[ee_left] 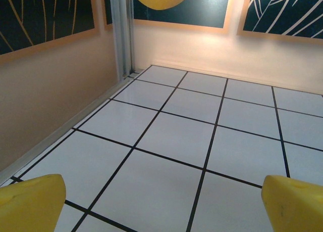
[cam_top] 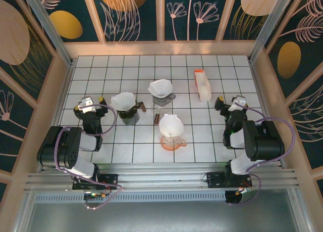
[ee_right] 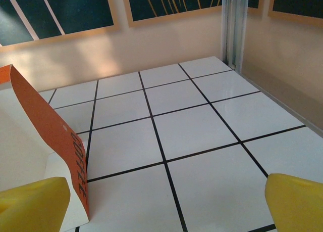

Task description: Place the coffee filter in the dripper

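Left hand (ee_left: 162, 204) spread wide above white tiled table (ee_left: 171, 136); beige wall (ee_left: 50, 90) left.

Bright, even light falls from overhead on the glossy white tiled table (cam_top: 202, 146), and the top view is sharp throughout, with only short, soft shadows beside the objects. In the left wrist view a warm patch washes out the cream back wall (ee_left: 212, 50), and a pale sheen lies on the far tiles. The right wrist view has a similar glow on its wall. The yellow fingertips (ee_left: 30, 204) in both wrist views' bottom corners look soft, close to the lens.
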Robot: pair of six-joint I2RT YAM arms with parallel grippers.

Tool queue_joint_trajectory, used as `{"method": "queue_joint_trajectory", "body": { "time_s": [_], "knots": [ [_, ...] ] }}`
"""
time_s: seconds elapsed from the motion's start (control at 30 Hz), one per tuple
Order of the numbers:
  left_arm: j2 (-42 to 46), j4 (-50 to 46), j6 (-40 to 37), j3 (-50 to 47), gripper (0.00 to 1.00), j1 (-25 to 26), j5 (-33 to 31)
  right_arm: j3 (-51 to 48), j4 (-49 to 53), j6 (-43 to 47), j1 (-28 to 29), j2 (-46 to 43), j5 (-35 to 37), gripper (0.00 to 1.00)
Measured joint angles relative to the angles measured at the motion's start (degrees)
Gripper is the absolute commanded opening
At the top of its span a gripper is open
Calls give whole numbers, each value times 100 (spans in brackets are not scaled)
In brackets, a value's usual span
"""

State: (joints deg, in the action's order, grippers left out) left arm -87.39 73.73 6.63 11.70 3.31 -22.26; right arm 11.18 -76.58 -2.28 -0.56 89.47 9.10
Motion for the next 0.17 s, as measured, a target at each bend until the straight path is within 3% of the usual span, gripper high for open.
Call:
{"method": "queue_joint_trajectory", "body": {
  "time_s": [0.17],
  "knots": [
    [0,0,0,0,99,0,0,0,0,2,17,0,0,99]
  ]
}}
